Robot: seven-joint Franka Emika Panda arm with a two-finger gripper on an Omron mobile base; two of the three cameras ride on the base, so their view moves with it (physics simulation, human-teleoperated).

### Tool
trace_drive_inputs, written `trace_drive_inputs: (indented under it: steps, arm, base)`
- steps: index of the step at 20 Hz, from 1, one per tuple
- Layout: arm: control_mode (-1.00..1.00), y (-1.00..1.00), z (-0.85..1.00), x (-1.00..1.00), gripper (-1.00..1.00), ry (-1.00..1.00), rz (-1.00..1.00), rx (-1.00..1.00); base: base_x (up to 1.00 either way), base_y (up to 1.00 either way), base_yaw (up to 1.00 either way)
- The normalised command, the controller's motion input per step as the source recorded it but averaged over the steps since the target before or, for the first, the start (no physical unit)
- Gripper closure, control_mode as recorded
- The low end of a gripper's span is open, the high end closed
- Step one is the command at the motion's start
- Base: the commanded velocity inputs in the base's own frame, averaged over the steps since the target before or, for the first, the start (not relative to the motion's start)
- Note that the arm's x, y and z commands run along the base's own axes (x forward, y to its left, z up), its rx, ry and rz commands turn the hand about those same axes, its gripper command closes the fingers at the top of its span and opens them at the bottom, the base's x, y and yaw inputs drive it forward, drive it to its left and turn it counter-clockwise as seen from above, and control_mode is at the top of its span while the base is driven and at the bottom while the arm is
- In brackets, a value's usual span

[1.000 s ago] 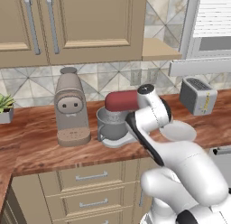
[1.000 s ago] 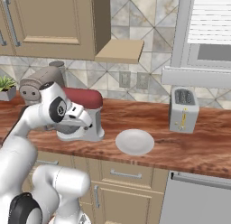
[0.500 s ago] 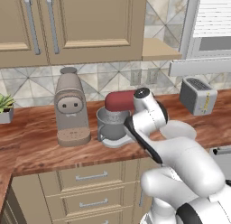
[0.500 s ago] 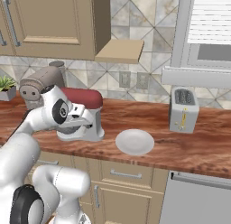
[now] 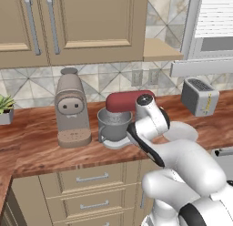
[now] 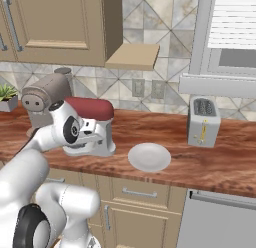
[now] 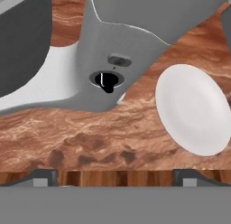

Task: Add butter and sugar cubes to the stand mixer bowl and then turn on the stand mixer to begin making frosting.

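The stand mixer [image 5: 129, 102] has a dark red head [image 6: 92, 108] and stands on the wooden counter, with the grey stand mixer bowl [image 5: 113, 125] under the head. My gripper [image 7: 115, 178] is open, holds nothing, and hovers low beside the mixer. It faces the grey column [image 7: 135, 20], where a dark round knob [image 7: 107, 81] with a white mark sits below a small switch [image 7: 119, 60]. The bowl's dark wall [image 7: 22, 38] lies to the left of the column. The bowl's inside is hidden. Butter and sugar cubes are out of view.
A flat white plate [image 6: 149, 157] lies on the counter right of the mixer, close to my hand [image 7: 191, 110]. A beige coffee machine [image 5: 70, 109] stands left of the mixer, and a silver toaster [image 6: 202, 121] stands at the far right. A potted plant [image 5: 4, 109] is at the far left.
My wrist has sunk a little toward the counter beside the mixer's column. The jaws have stayed open, and nothing on the counter has moved.
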Motion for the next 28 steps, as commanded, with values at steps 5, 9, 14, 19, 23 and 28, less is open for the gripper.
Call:
trace_drive_inputs:
  steps: [5,9,14,19,23,28]
  arm:
    - [-1.00,0.00,0.00,0.11,-1.00,-0.07,0.00,0.00]
    - [-1.00,0.00,0.00,0.06,-1.00,-0.08,0.00,0.00]
    - [-1.00,0.00,-0.04,0.03,-1.00,-0.05,0.00,-0.03]
    - [-1.00,0.00,-0.05,0.22,-1.00,-0.01,0.00,-0.05]
    - [-1.00,0.00,0.01,0.37,-1.00,0.03,0.00,-0.03]
    - [-1.00,0.00,0.06,0.19,-1.00,0.04,0.00,-0.03]
  base:
    - [0.00,0.00,0.00]
    - [0.00,0.00,0.00]
    - [0.00,0.00,0.00]
    - [0.00,0.00,0.00]
    - [0.00,0.00,0.00]
    - [0.00,0.00,0.00]
